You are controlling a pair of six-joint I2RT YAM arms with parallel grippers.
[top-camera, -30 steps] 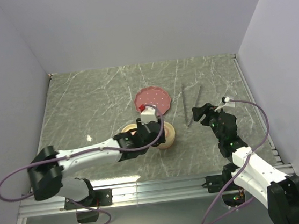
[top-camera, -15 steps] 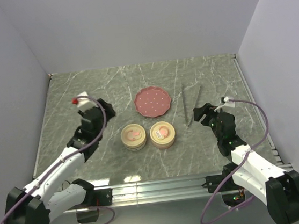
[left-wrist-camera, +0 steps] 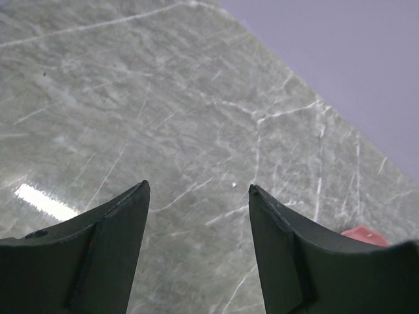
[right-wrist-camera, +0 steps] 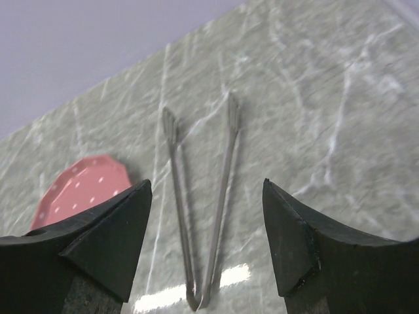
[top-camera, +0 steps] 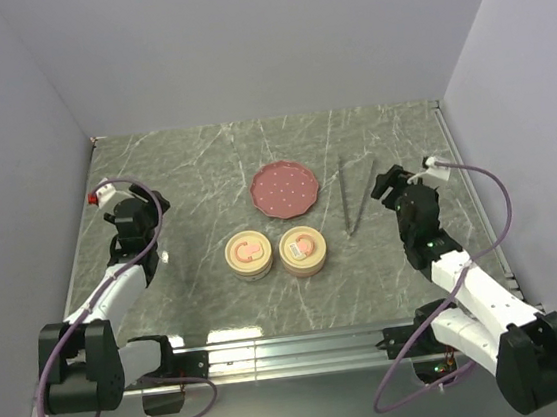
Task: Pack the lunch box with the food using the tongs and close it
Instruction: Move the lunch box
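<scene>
Long thin dark grey metal tongs (right-wrist-camera: 198, 293) lie flat near pink dotted round plate (top-camera: 283, 189), ungripped. Right gripper (right-wrist-camera: 206, 186) is held wide open, empty, just short of them. Both tong arms should be straddled mid-length, squarely.

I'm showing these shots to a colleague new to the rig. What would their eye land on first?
The pink dotted plate sits mid-table, bare, with two cream lidded boxes side by side nearer the arms. The tongs lie right of the plate, spread in a narrow V, and the right pincer stands open facing them. The left pincer is open over bare marble on the left.
</scene>
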